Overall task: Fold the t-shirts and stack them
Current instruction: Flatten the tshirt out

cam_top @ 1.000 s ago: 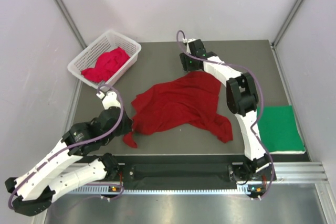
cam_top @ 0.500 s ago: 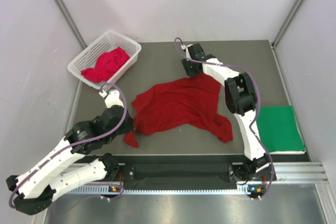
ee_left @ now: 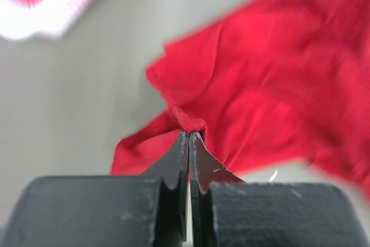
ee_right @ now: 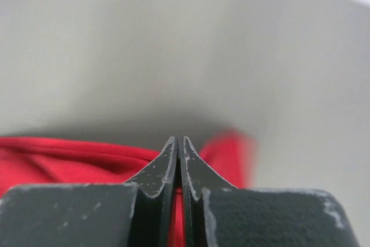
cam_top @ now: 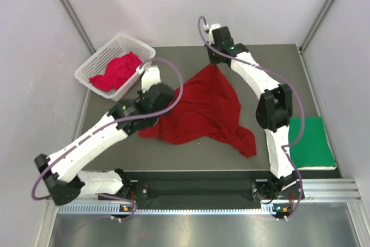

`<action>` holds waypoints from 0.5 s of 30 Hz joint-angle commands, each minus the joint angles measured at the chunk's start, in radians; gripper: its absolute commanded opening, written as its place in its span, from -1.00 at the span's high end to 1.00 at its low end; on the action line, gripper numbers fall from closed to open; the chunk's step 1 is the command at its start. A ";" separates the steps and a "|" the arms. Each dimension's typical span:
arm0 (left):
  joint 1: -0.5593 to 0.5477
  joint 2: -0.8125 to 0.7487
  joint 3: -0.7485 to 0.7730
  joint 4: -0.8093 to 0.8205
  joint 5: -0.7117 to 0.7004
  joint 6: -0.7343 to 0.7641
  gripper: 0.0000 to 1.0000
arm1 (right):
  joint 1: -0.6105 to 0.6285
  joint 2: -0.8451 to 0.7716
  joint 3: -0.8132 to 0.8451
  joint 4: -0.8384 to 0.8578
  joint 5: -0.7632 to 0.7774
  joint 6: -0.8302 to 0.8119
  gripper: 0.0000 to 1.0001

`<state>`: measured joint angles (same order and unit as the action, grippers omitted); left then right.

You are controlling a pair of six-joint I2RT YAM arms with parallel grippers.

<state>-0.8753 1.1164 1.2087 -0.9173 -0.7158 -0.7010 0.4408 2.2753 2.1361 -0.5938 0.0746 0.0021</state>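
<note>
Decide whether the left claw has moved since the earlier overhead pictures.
Yes. The left claw, shut on the dark red t-shirt, has moved toward the far side and rightward, from below the white lattice basket to beside its right corner.

Flat, matte dark grey rectangular tabletop point(cam_top: 173, 65), closed in by three plain, pale lilac-white panel walls, namely back point(cam_top: 196, 4), left point(cam_top: 29, 85) and right point(cam_top: 347, 73). These meet at two slanting grey metal corner struts point(cam_top: 70, 13) point(cam_top: 325, 10). The near edge of the tabletop is bounded by a ribbed silver aluminium rail point(cam_top: 324, 186) and a narrow white toothed strip point(cam_top: 191, 209), with a brushed grey metal sheet point(cam_top: 202, 229) below them; the lighting is even and diffuse, casts only soft shadows on the tabletop and leaves a dull sheen on the metal sheet.
</note>
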 commanded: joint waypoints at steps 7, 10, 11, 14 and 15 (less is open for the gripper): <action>0.002 0.024 0.246 -0.066 -0.007 0.112 1.00 | -0.025 -0.684 -0.471 0.022 0.184 0.111 1.00; 0.001 -0.067 0.099 -0.081 0.170 0.031 1.00 | -0.025 -0.823 -0.721 -0.087 0.235 0.249 1.00; 0.001 -0.093 0.050 -0.084 0.205 0.006 1.00 | -0.027 -0.862 -0.866 -0.096 0.238 0.344 1.00; -0.002 -0.206 -0.194 -0.086 0.295 -0.090 1.00 | -0.025 -1.000 -1.145 -0.107 0.240 0.519 1.00; -0.002 -0.234 -0.237 -0.086 0.303 -0.107 1.00 | -0.025 -1.064 -1.206 -0.103 0.223 0.548 1.00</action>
<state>-0.8734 0.9318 1.1030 -0.9524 -0.5404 -0.7136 0.4168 1.2793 1.1351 -0.5880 0.2790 0.3309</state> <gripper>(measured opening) 0.012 0.009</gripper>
